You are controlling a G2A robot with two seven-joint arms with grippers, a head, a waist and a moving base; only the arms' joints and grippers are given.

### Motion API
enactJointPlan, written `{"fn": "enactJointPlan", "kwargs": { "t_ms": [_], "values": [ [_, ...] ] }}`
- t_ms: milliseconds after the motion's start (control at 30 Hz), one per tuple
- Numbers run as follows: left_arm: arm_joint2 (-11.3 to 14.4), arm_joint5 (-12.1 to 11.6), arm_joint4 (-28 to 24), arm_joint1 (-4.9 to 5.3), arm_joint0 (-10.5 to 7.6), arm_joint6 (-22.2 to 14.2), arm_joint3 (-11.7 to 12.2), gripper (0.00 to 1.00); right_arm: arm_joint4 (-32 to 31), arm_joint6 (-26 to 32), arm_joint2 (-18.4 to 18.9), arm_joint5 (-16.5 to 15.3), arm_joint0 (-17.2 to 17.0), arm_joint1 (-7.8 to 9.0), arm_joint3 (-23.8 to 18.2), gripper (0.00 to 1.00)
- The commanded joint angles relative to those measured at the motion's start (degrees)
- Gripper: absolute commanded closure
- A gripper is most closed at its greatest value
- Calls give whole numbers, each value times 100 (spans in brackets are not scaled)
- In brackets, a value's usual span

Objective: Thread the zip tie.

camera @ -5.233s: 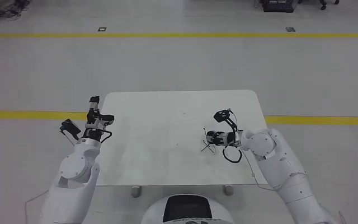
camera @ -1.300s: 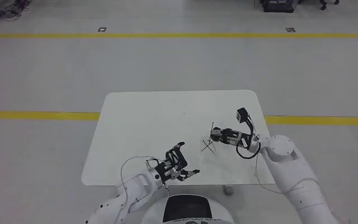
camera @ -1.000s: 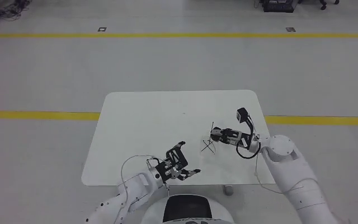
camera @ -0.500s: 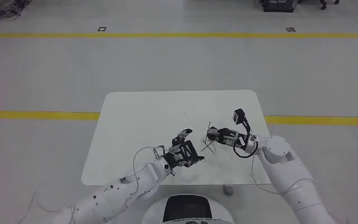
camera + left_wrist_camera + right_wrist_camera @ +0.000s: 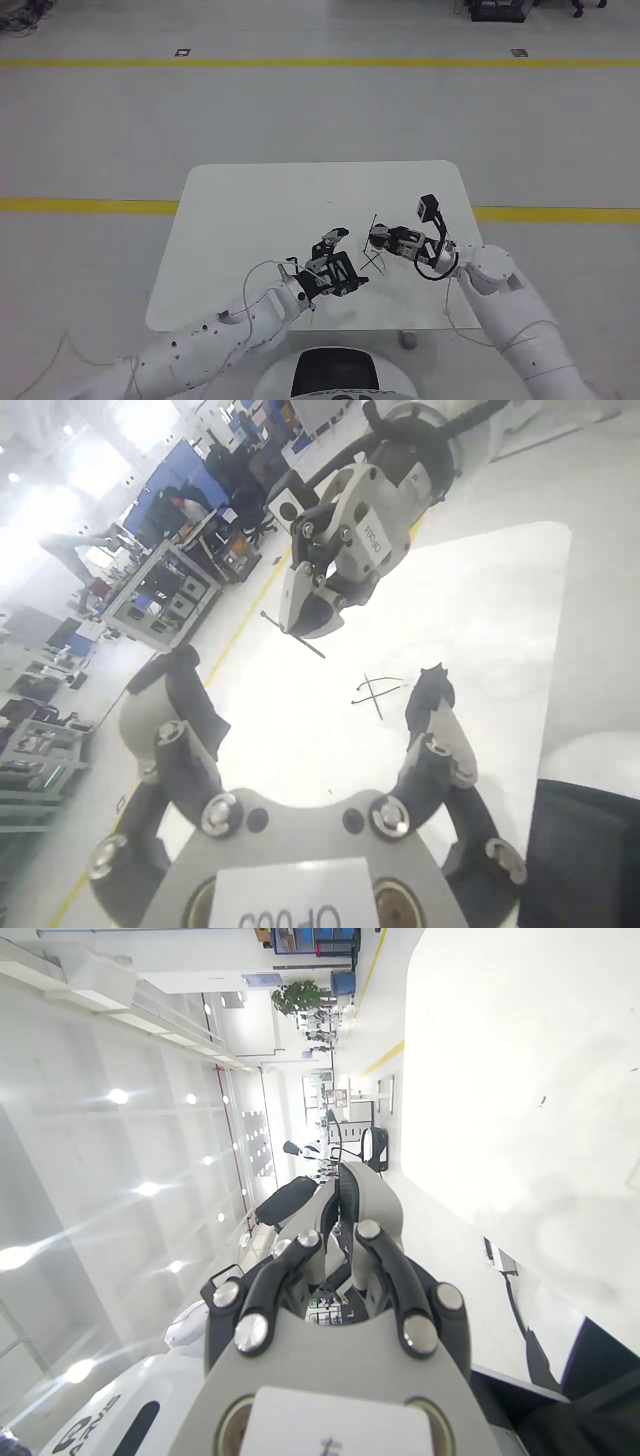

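My right gripper (image 5: 377,238) hovers over the table's right half, shut on a thin black zip tie (image 5: 373,224) that sticks out past its fingertips. In the left wrist view that same right gripper (image 5: 306,626) pinches the zip tie (image 5: 296,638) well above the table. Three more black zip ties (image 5: 371,263) lie crossed on the white table (image 5: 260,210), also seen as crossed zip ties (image 5: 376,695). My left gripper (image 5: 340,262) is open near the front edge, just left of them, its fingers (image 5: 176,680) spread wide. The right gripper (image 5: 340,1178) has its fingers pressed together.
The table (image 5: 500,600) bears only a few small dark specks (image 5: 542,1100) besides the ties. Its front edge runs close below the left gripper. Yellow floor lines (image 5: 90,206) pass behind and beside the table.
The left arm swung from the table's left edge to the front middle, ending close to the right gripper. The right gripper rose off the table with a zip tie and stayed over nearly the same spot.
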Motion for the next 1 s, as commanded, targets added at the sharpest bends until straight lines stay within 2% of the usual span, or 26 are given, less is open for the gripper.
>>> {"fn": "enactJointPlan", "kwargs": {
  "t_ms": [0, 33, 67, 400, 500, 633, 967],
  "values": [
    [581, 366, 0, 54, -482, -88, 63, 0, 8, -12, -44, 30, 1, -6, -26, 100],
    [871, 509, 0, 78, -740, -84, 82, 0, -12, 6, -67, 73, 10, -6, -29, 100],
    [1065, 652, 0, 93, -907, -84, 104, 0, -26, 21, -79, 102, 23, -5, -40, 100],
    [1072, 613, 0, 89, -930, -49, 124, 0, -17, -67, -89, 102, 8, -10, -62, 100],
    [1270, 738, 0, 83, -1238, -117, 273, 0, 95, -212, -113, 86, -39, -24, -135, 100],
    [1270, 745, 0, 75, -1432, -132, 381, 0, 277, -389, -142, 126, -65, -47, -167, 100],
    [1270, 712, 0, 66, -1449, -45, 388, 0, 308, -519, -152, 134, -78, -56, -199, 100]
  ]
}}
